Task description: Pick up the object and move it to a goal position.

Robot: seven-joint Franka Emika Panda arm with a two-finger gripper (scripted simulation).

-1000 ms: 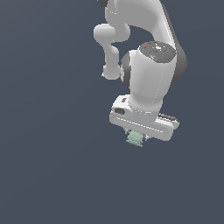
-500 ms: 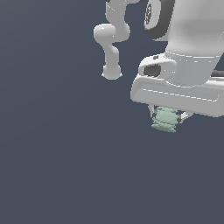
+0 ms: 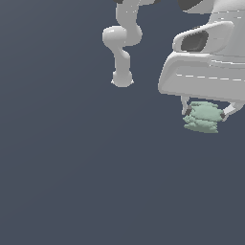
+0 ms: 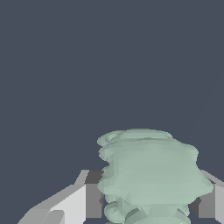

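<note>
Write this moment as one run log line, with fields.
phase: carry | gripper: shut on object | object: lifted, between fingers

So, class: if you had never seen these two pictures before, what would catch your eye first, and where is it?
The pale mint-green object, the only coloured thing, hangs between the fingers of the white gripper at the exterior view's right. In the wrist view its ridged, layered sides fill the space between the fingers. Everything around is plain dark grey-blue.
</note>
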